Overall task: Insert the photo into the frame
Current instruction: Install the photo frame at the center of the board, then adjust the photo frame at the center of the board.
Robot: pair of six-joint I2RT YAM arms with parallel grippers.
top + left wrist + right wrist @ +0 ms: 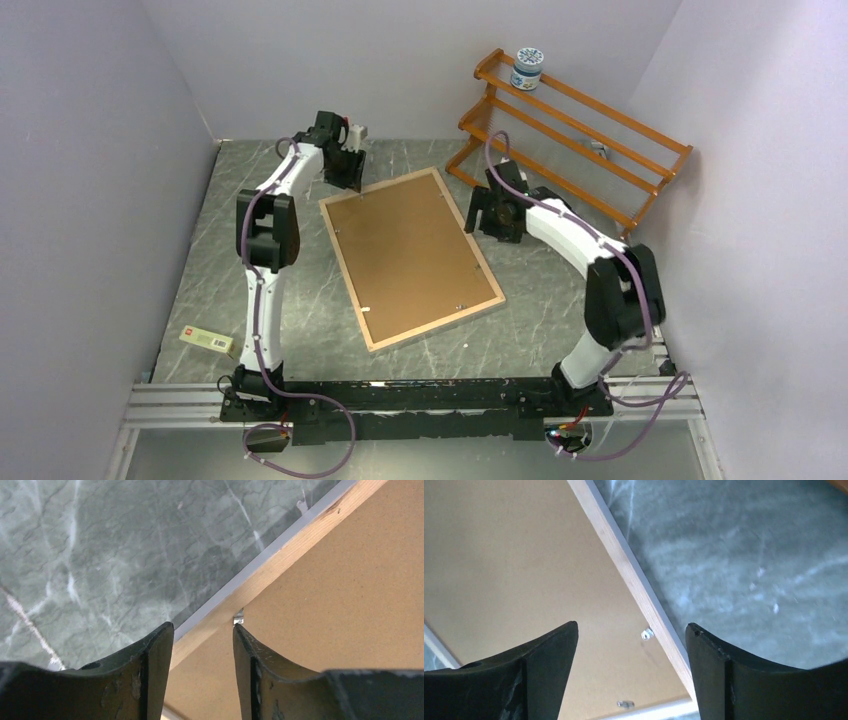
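Marble table [560,290]: frame [436,323] face-down, orange rack [570,140] far right, yellow box [207,340] near left.

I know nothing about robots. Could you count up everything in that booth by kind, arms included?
Robot arms: 2, left arm and right arm
Picture frame: 1
Brown backing panel: 1
Orange wooden rack: 1
Jar: 1
Yellow box: 1
Total: 7
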